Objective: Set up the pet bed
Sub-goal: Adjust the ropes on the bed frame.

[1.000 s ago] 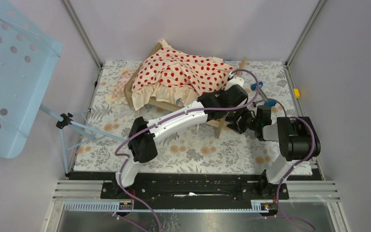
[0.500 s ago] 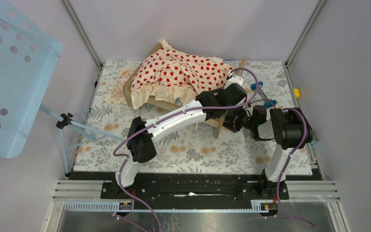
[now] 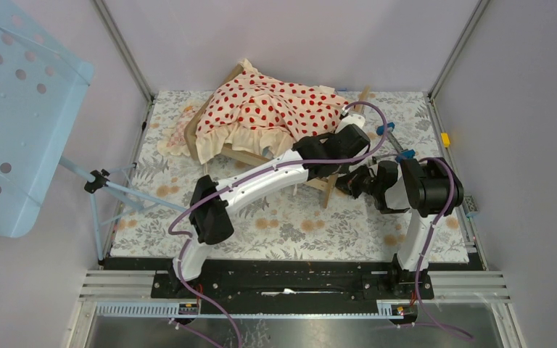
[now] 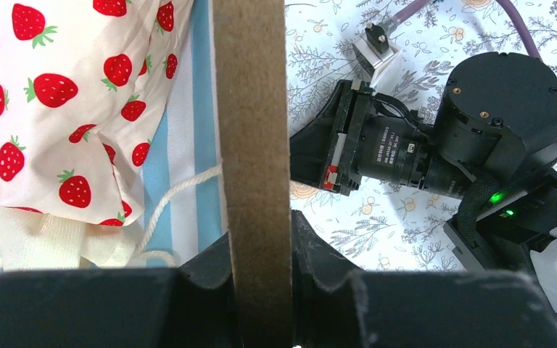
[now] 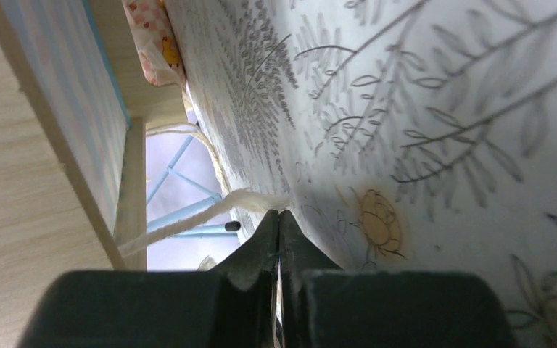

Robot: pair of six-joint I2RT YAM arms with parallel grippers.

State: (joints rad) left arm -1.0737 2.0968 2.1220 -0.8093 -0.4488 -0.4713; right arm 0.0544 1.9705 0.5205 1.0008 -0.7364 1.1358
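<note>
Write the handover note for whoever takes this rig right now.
Left gripper: shut on the end board of the pet bed.
Right gripper: shut, low beside that board, apparently pinching a white cord.
Bed: far middle of the floral mat, striped mattress inside the frame.
Done: the red-spotted blanket is on the bed, but bunched.
Left, probably: free the cord, spread the blanket flat, release the frame.
</note>
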